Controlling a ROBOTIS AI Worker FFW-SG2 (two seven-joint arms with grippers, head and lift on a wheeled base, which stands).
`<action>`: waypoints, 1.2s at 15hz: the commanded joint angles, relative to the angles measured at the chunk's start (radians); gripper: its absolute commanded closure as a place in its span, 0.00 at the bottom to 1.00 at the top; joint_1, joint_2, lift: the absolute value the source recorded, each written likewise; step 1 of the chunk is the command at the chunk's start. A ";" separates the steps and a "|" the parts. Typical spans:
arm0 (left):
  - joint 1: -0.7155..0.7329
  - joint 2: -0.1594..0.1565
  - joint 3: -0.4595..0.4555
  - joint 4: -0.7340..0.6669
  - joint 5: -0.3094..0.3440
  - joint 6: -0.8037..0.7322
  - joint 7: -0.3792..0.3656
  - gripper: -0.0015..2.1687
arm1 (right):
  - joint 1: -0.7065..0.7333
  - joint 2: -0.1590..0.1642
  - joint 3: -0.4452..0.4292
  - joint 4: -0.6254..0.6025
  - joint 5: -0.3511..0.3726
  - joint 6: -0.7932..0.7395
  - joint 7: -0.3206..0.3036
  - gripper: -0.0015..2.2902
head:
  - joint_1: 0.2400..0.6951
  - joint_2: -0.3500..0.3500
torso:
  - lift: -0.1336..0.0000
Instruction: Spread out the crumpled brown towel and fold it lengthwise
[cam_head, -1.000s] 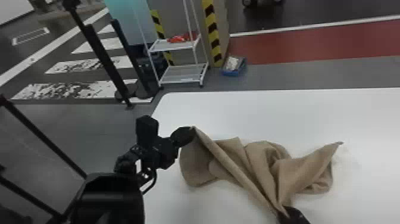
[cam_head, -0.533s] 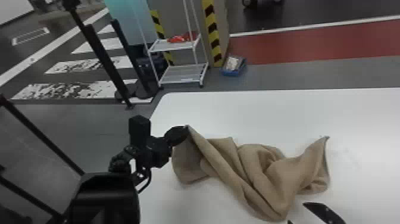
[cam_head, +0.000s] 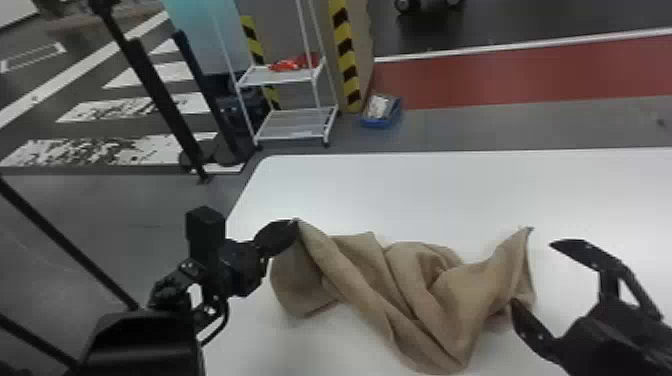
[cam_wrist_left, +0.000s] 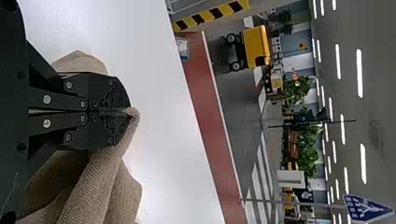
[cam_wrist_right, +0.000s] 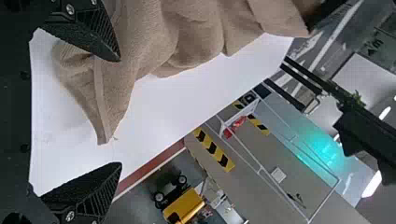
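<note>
Brown towel (cam_head: 420, 290), crumpled, corner peaked at right.

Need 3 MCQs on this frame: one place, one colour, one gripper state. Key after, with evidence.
1. The left gripper is at which part of the towel?
A) right end
B) left end
C) middle

2. Colour of the table?
A) white
B) black
C) green

3. The right gripper is:
A) shut on the towel
B) shut on nothing
C) open

Key:
1 B: in the head view it pinches a raised corner at that end.
2 A: the bare surface around the towel is white.
3 C: the right wrist view shows a wide gap between its fingertips.
</note>
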 joint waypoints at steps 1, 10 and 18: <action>0.019 0.000 0.001 -0.016 0.002 -0.001 -0.001 0.93 | -0.061 -0.022 -0.003 0.084 0.152 -0.073 0.015 0.05 | 1.00 0.91 | 0.08; 0.024 -0.006 0.000 -0.019 0.002 -0.001 -0.001 0.92 | -0.298 0.007 -0.003 0.302 0.184 -0.085 0.149 0.06 | 1.00 0.81 | 0.08; 0.027 -0.001 0.009 -0.019 0.001 -0.001 -0.001 0.93 | -0.487 0.118 0.020 0.494 0.159 -0.073 0.416 0.34 | 1.00 0.87 | 0.08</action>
